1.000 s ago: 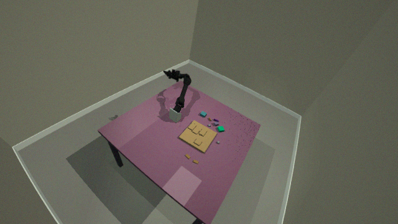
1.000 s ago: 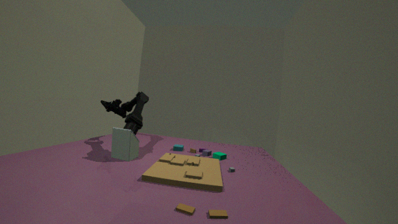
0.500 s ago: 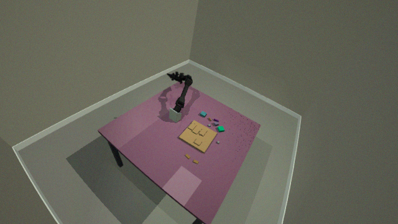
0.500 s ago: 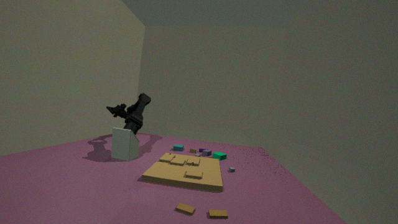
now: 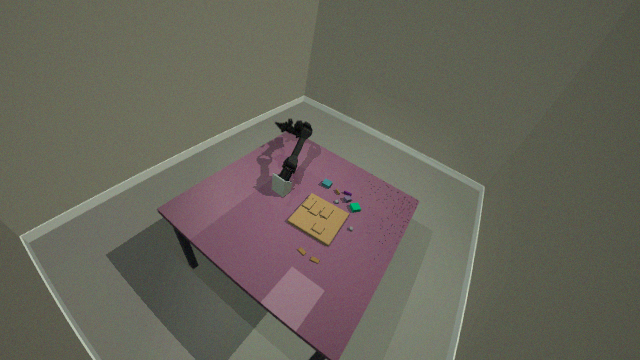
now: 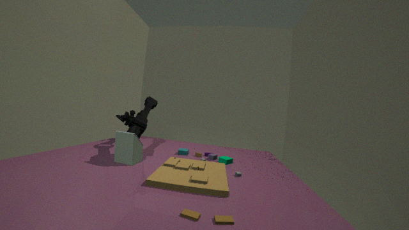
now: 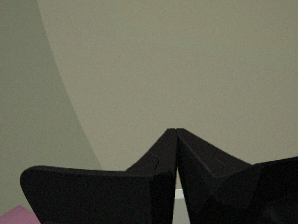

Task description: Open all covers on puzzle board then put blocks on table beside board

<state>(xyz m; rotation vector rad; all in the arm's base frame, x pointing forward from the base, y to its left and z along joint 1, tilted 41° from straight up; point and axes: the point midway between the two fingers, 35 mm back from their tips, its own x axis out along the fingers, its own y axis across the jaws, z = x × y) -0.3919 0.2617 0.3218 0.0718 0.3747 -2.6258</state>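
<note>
The pincer is hanging clenched on nothing, well apart from the puzzle board, which is lying flat on the pink desk. If retreat is the step in hand, the arm should be moving smoothly, keeping high, never sweeping back over covers or blocks.

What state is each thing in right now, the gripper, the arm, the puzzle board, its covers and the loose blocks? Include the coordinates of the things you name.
Black parallel-jaw gripper (image 5: 278,124) (image 6: 117,116) (image 7: 174,136): shut, fingertips together, nothing held.
Black jointed arm (image 5: 298,146) (image 6: 145,115): folded, raised above the table, away from the board.
Flat yellow-tan puzzle board (image 5: 305,224) (image 6: 172,179): lying flat.
Raised tan covers (image 5: 318,228) (image 6: 199,179): on the board; open or closed, cannot tell.
Bright green block (image 5: 355,207) (image 6: 225,160): resting on the table, off the board.
</note>
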